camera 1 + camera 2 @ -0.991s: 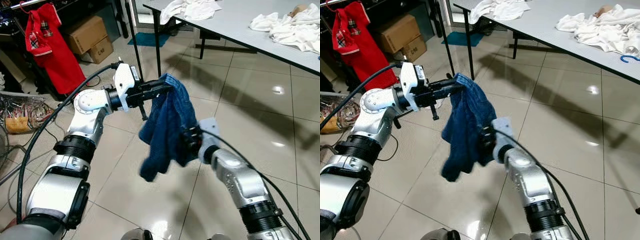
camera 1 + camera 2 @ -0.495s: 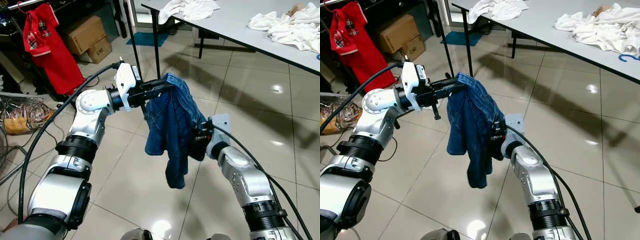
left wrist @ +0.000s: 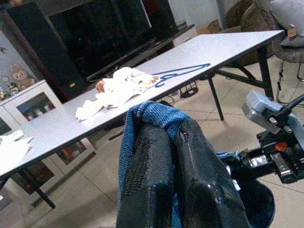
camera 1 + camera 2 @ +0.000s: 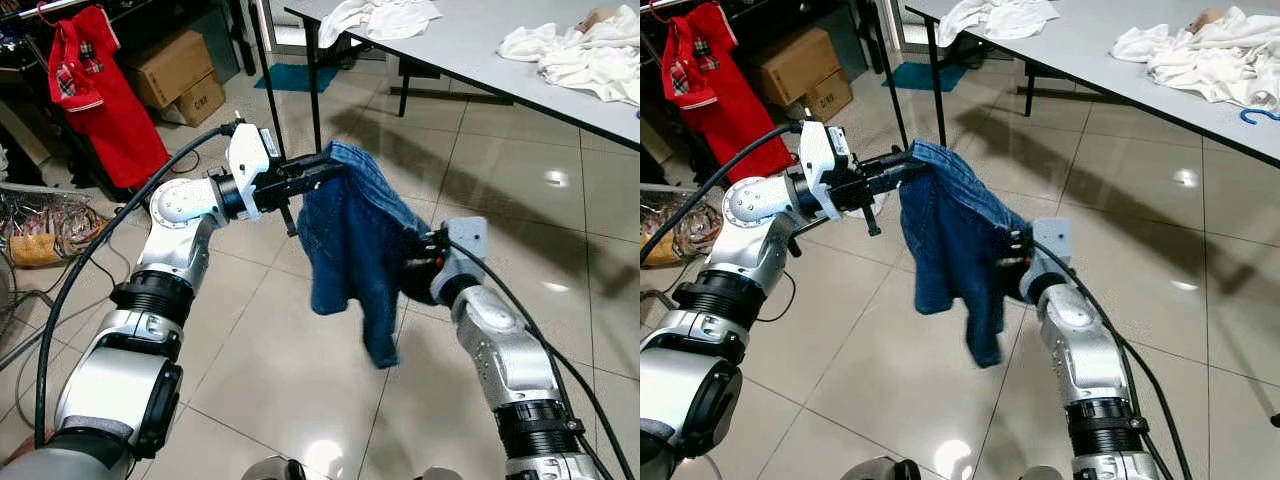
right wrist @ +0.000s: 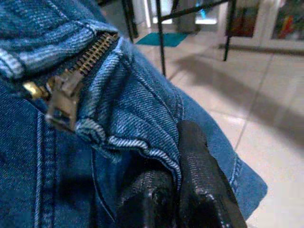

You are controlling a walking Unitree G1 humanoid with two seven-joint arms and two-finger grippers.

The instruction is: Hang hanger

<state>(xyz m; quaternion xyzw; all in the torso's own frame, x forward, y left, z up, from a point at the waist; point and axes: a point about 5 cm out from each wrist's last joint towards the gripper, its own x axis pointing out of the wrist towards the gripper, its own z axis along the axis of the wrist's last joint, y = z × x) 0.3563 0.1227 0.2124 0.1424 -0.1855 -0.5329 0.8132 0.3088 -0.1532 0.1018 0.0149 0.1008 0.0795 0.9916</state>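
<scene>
Two grippers at frame centre, left gripper [image 4: 325,170] and right gripper [image 4: 412,270], each pinch closed on crumpled blue denim jeans [image 4: 350,250] held mid-air above the tiled floor [image 4: 560,250], hanging seemingly not yet done.

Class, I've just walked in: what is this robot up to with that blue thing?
The robot holds a pair of blue denim jeans in the air over the tiled floor. Its left gripper is shut on the top edge and its right gripper is shut on the fabric lower down, near the zipper. The garment is not yet hung up.
</scene>
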